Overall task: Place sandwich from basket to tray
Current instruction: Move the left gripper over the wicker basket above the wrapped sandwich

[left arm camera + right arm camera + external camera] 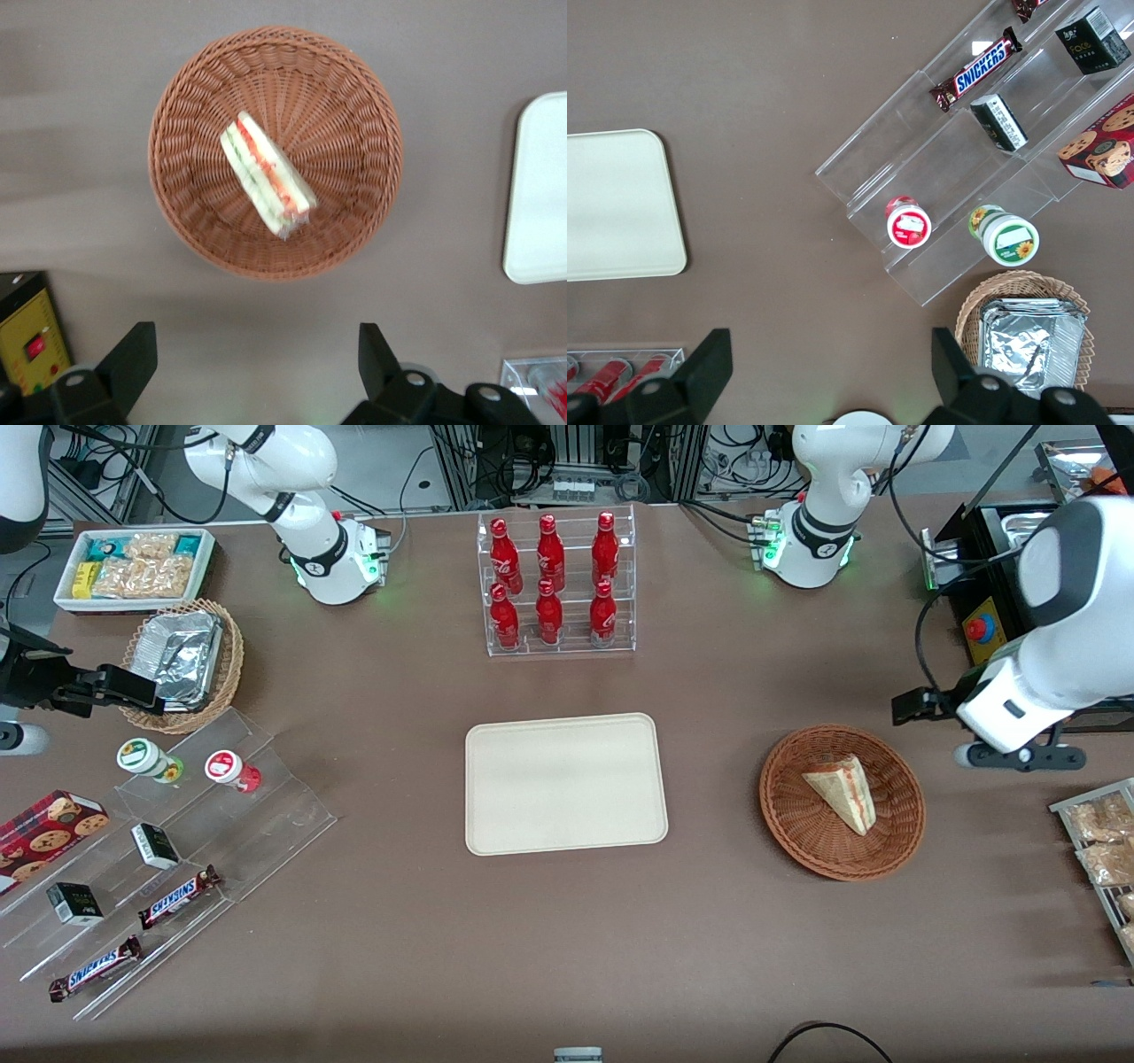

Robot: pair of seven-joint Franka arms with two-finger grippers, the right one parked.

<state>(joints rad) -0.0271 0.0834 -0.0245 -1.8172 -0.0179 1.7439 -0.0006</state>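
With its black fingers spread apart, the gripper hovers beside the round reddish-brown wicker basket at the frame's right, where the pale triangular sandwich lies tilted and may slip from a shallow pinch.

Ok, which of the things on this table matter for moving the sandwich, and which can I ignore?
For the job:
- triangular white-bread sandwich, lying in the basket
- round reddish-brown wicker basket
- flat cream rectangular tray, bare
- left gripper, open, held above the table beside the basket

Just lying about:
- red bottles in a clear rack
- tan wicker basket of foil containers
- Snickers bars
- white bin of snack packets
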